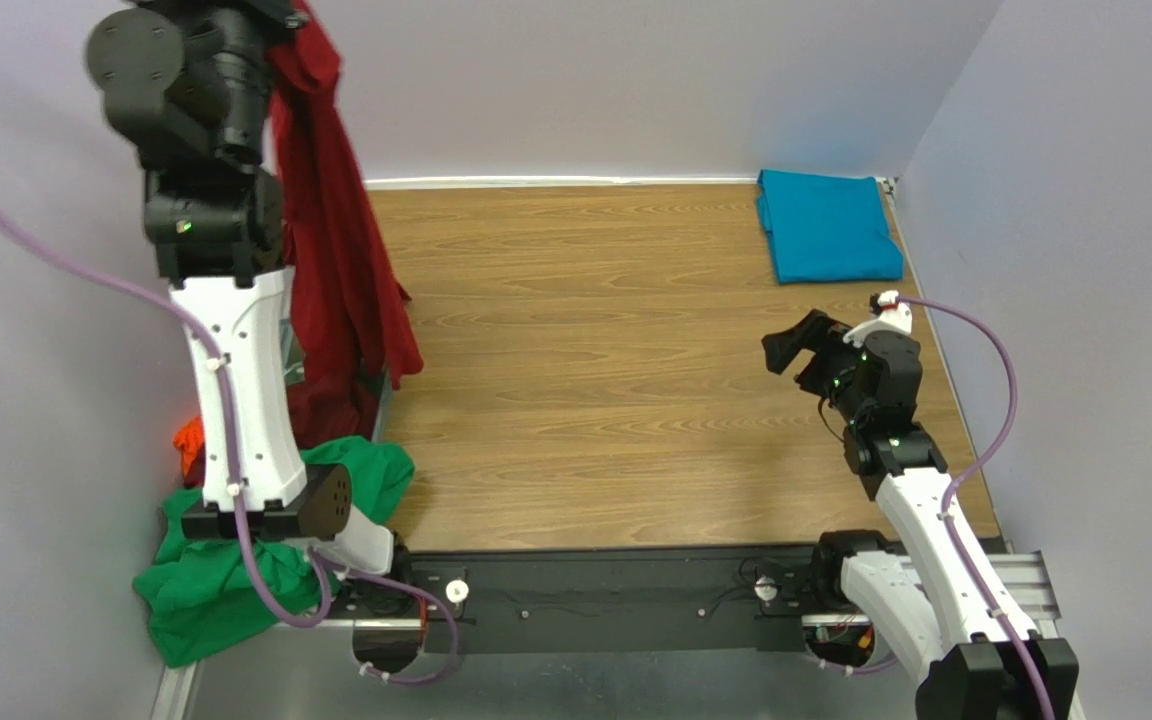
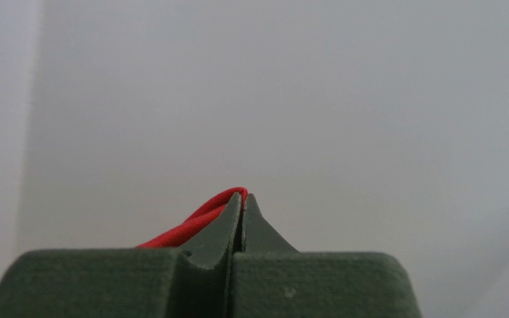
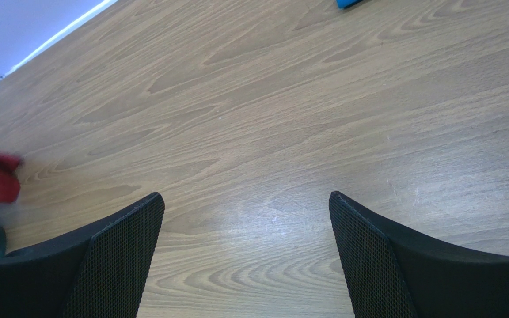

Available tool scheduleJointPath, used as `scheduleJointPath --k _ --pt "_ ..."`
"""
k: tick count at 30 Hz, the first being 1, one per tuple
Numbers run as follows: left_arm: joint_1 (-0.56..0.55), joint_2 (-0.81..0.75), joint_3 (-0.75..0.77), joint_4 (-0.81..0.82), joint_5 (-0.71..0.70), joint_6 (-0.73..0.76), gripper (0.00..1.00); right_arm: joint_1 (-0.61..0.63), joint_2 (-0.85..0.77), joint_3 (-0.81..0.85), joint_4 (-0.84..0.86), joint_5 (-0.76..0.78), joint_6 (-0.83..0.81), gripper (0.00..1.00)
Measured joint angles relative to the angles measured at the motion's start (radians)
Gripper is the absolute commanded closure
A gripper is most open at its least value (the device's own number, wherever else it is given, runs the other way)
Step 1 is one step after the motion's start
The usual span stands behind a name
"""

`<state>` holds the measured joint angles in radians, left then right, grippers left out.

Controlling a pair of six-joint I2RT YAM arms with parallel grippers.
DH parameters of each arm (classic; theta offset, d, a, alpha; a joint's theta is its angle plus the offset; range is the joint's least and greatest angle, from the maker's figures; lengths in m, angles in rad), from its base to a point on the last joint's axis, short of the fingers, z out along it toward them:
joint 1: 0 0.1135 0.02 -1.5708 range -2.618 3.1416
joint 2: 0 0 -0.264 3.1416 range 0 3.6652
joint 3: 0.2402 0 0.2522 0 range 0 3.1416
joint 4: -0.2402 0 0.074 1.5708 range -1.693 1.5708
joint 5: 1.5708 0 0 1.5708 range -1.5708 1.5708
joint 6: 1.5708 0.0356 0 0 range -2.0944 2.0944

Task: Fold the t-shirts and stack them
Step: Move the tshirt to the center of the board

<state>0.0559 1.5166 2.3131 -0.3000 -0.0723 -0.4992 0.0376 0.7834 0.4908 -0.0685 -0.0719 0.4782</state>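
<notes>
The left gripper (image 2: 244,201) pinches a thin edge of the dark red shirt (image 1: 334,240), which hangs high at the left side of the table (image 1: 597,375). The right gripper (image 3: 244,197) is wide open and empty. The cloth could slip out and fall crumpled.

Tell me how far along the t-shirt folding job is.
Done: the teal-blue cloth t-shirt lies folded at the far right corner. In hand: the dark red cloth t-shirt hangs from the shut left end effector. Left: the crumpled green cloth t-shirt and a bright orange one, mostly hidden.
</notes>
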Motion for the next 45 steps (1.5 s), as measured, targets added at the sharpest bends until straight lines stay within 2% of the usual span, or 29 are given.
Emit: scheduleJointPath --k 2,7,10,17,20,22,24,25,28,29,33,36,40,43,45 --pt "-0.076 0.03 0.002 0.005 0.063 0.015 1.0 0.0 0.001 0.0 0.0 0.0 0.0 0.0" --pt "-0.333 0.062 -0.014 0.003 0.073 0.086 1.0 0.0 0.002 0.0 0.0 0.0 0.0 0.0" --pt "-0.437 0.064 -0.014 0.004 0.084 0.113 1.0 0.0 0.002 0.0 0.0 0.0 0.0 0.0" --pt "-0.55 0.054 -0.065 0.037 0.089 0.13 1.0 0.0 0.001 0.0 0.0 0.0 0.0 0.0" --pt "-0.567 0.029 -0.184 0.05 0.077 0.119 1.0 0.0 -0.001 0.0 0.0 0.0 0.0 0.0" --pt "-0.568 -0.005 -0.322 0.06 0.053 0.095 1.0 0.0 -0.002 0.0 0.0 0.0 0.0 0.0" --pt "-0.57 -0.028 -0.448 0.076 0.038 0.072 0.84 0.0 -0.002 0.0 0.0 0.0 0.0 0.0" --pt "-0.571 -0.038 -0.513 0.077 0.031 0.06 0.67 0.0 -0.002 0.0 0.0 0.0 0.0 0.0" --pt "-0.579 -0.055 -0.699 0.074 0.024 0.017 0.36 0.0 -0.002 0.0 0.0 0.0 0.0 0.0" --pt "-0.582 -0.055 -0.755 0.064 0.02 0.006 0.02 0.0 -0.001 0.0 0.0 0.0 0.0 0.0" --pt "-0.587 -0.065 -0.897 -0.01 -0.04 -0.052 0.02 0.0 0.002 0.0 0.0 0.0 0.0 0.0" --pt "-0.588 -0.118 -0.961 -0.122 -0.146 -0.114 0.02 0.0 0.002 0.0 0.0 -0.001 0.0 0.0" --pt "-0.586 -0.271 -1.021 -0.326 -0.34 -0.271 0.02 0.0 0.006 0.0 0.0 -0.005 0.0 0.0" --pt "-0.534 -0.377 -1.084 -0.48 -0.442 -0.404 0.02 0.0 0.01 0.0 0.0 -0.014 0.0 0.0" --pt "-0.452 -0.415 -1.146 -0.571 -0.485 -0.474 0.02 0.0 0.013 0.0 0.0 -0.023 0.0 0.0"
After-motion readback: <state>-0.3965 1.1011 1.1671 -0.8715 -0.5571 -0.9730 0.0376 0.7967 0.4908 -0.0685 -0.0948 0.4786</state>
